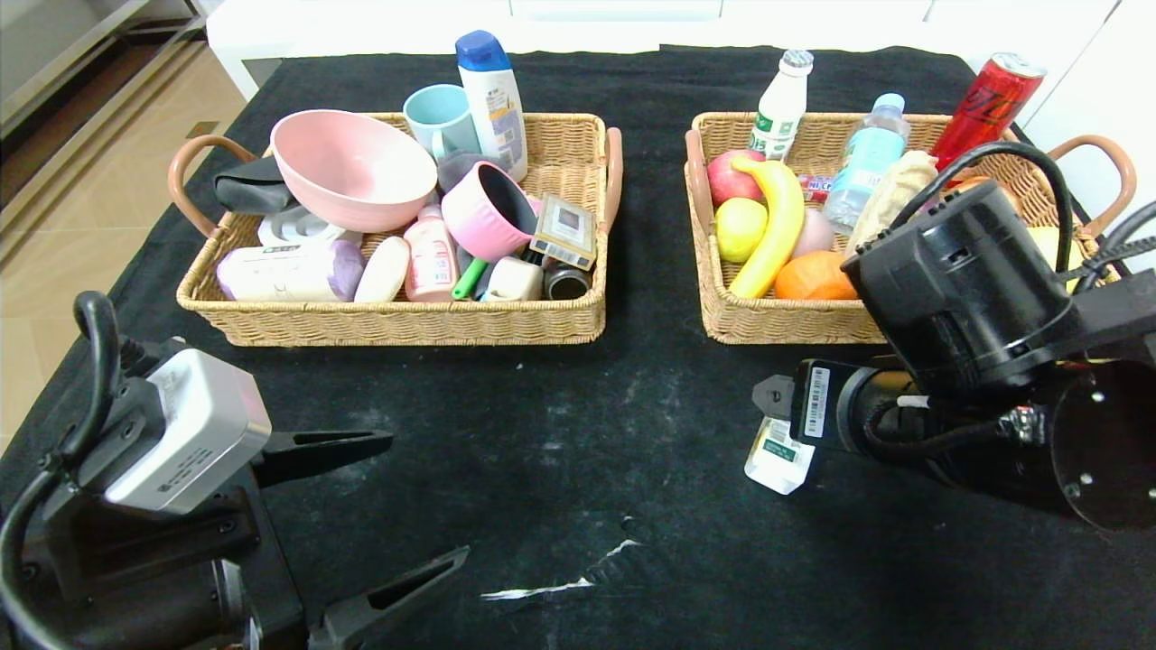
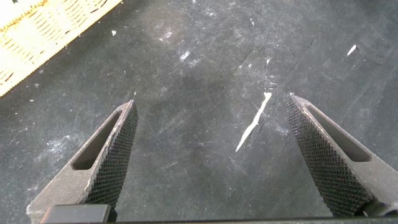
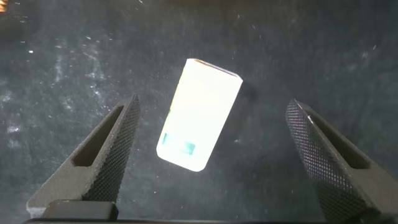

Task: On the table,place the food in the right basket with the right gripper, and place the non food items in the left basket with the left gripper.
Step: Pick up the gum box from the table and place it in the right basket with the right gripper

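Left gripper [image 1: 379, 506] sits low at the front, jaws wide, holding nothing; right gripper [image 3: 211, 155] hangs over the small white box [image 1: 778, 456].

Black table [image 1: 578, 406] w/ white scuff marks is under both arms. Right gripper's jaws are wide apart, one on each side of the box, not touching it. Box lies flat on the cloth, just in front of the right basket [image 1: 795, 320], green print showing. Right basket has the orange fruit [image 1: 813, 275] at its front, next to a banana [image 1: 768, 226], an apple [image 1: 731, 176], bottles & a red can [image 1: 989, 104]. Left basket [image 1: 406, 320] is well apart to the left & packed: big pink bowl [image 1: 352, 167], pink bottle [image 1: 431, 257], grey roll w/ purple end [image 1: 289, 271], plain white bar [image 1: 383, 269], a pink mug [image 1: 488, 212], a blue cup [image 1: 440, 117].
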Robot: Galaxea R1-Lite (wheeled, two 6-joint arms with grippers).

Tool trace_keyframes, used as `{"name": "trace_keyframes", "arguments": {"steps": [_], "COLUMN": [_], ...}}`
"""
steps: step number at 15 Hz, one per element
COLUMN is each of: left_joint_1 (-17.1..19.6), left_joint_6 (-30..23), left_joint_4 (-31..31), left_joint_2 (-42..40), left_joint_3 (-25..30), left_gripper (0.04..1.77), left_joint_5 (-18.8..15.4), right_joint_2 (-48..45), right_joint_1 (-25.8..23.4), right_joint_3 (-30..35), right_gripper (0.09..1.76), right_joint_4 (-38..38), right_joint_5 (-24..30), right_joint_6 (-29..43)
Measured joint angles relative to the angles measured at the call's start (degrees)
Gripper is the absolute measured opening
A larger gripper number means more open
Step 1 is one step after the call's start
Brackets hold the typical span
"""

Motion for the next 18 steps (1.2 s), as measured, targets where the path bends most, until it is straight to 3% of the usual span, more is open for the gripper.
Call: {"name": "trace_keyframes", "arguments": {"steps": [5,17,18], "left_joint_1": [0.0,0.0,0.0], "left_joint_6": [0.0,0.24,0.24], "left_joint_4": [0.0,-0.05,-0.05], "left_joint_2": [0.09,0.3,0.3], "left_joint_3": [0.05,0.46,0.46], "left_gripper": [1.72,1.72,1.72], "left_joint_5": [0.0,0.02,0.0], "right_joint_2": [4.24,8.74,8.83], "right_joint_1": [-0.69,-3.56,-3.63], "right_joint_3": [-7.02,-8.16,-8.16], "right_gripper": [1.71,1.71,1.53], "right_joint_4": [8.52,8.83,8.85], "right_joint_5": [4.05,7.53,7.64], "right_joint_6": [5.22,6.62,6.64]}}
